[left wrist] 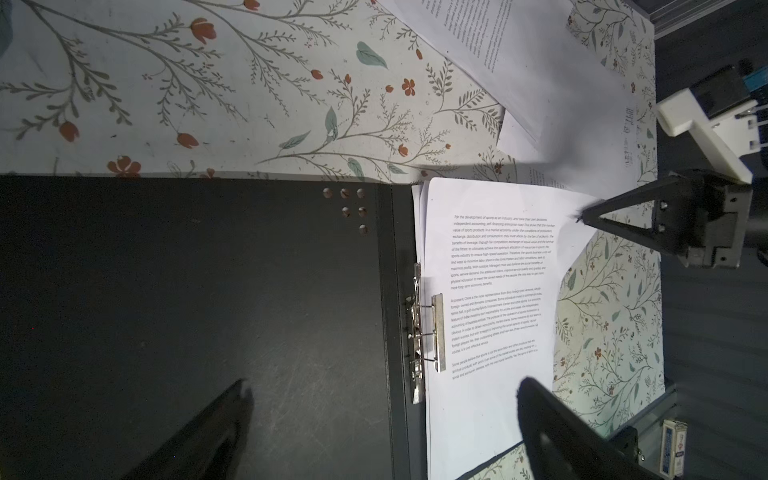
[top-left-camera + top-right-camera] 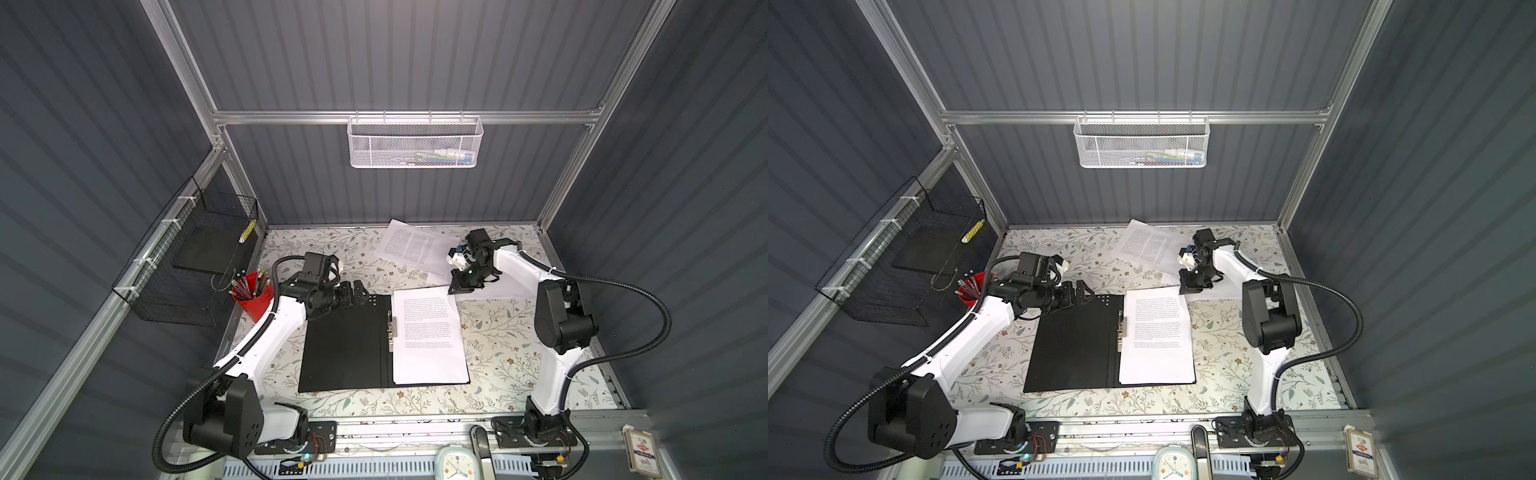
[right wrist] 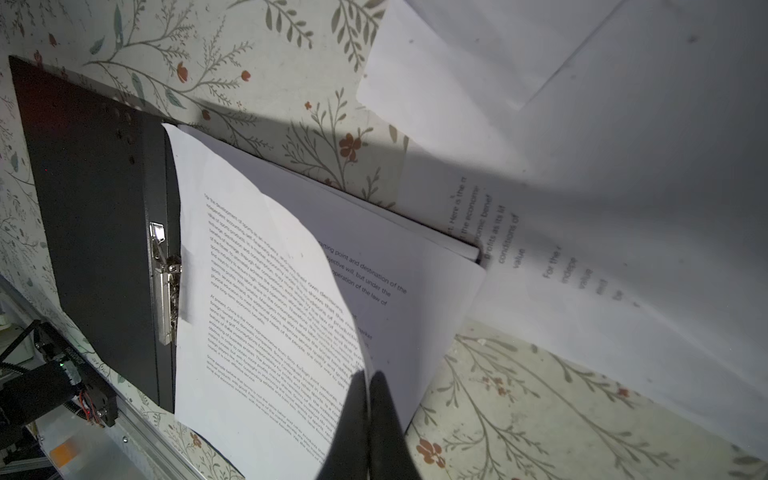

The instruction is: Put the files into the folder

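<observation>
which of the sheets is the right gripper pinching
The top sheet in the open folder: the right gripper is shut on its lifted corner. The loose sheets behind it are not gripped.

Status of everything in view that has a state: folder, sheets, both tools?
folder: open, flat, black inside up.
top sheet: on the folder's right half, one far corner lifted.
loose sheets: overlapping on the table beyond the folder.
left tool: open, above the folder's far left edge.
right tool: shut on the top sheet's corner.
</observation>
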